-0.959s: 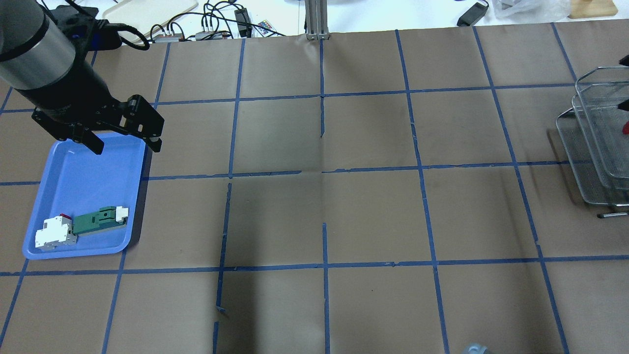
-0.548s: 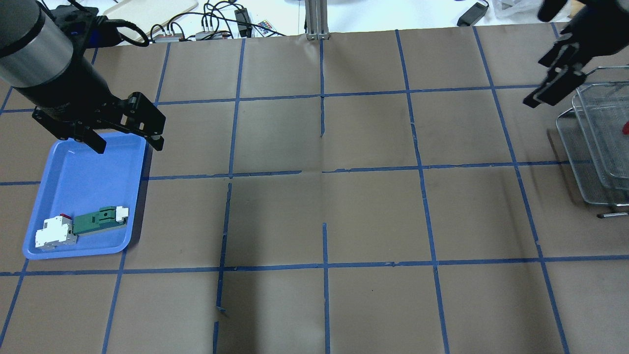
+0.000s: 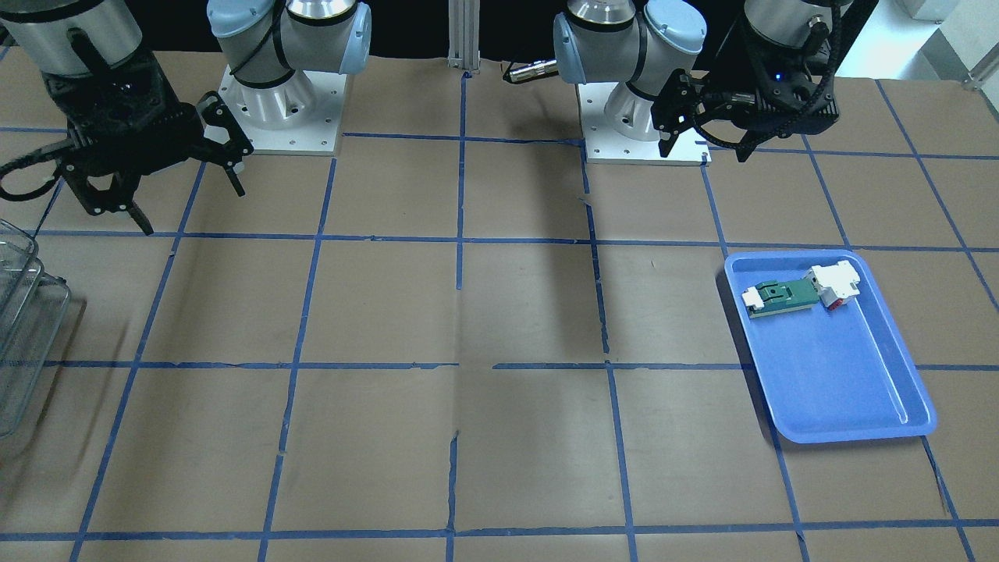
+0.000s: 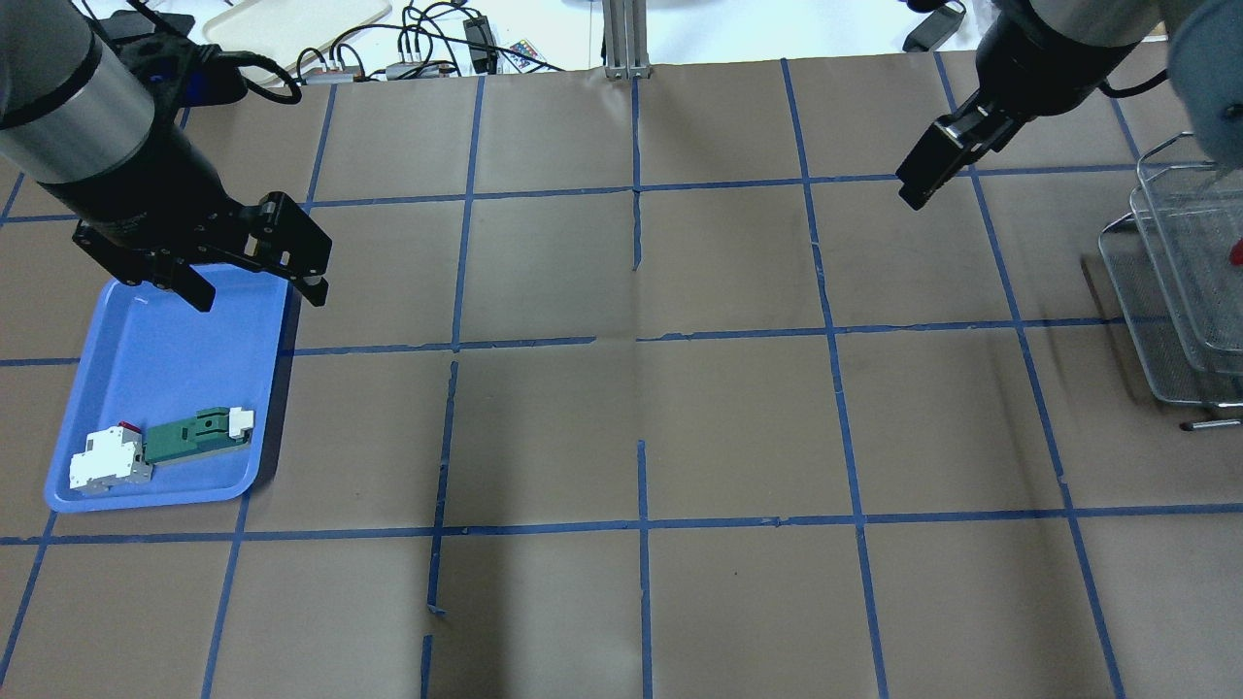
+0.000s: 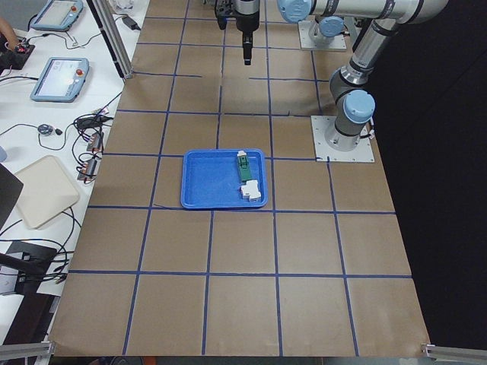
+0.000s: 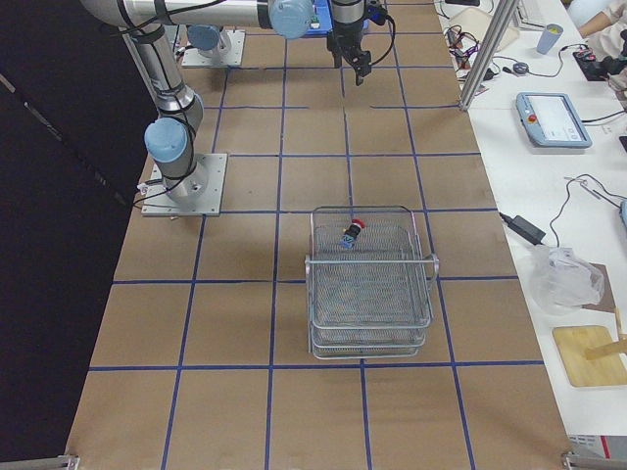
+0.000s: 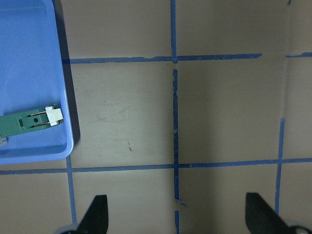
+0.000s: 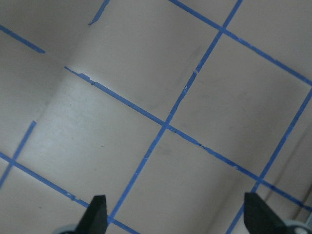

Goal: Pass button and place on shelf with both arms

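Shelf point(image 4: 1138, 291) is cut off overhead, button point(image 4: 1236, 253) barely seen inside it; left gripper point(image 4: 255, 294) and right gripper point(image 3: 194, 210) are spread wide, empty, well apart from shelf.

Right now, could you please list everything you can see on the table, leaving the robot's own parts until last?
table: one, brown with a blue tape grid, under everything
shelf: one, grey wire mesh, at the table's end on the robot's right
button: one, red cap, lying in the shelf
tray: one, blue, on the robot's left side
green-and-white part: one, in the tray
white block: one, red tip, in the tray beside the green-and-white part
left pincer: one, black, open and empty, above the tray's edge
right pincer: one, black, open and empty, apart from the shelf
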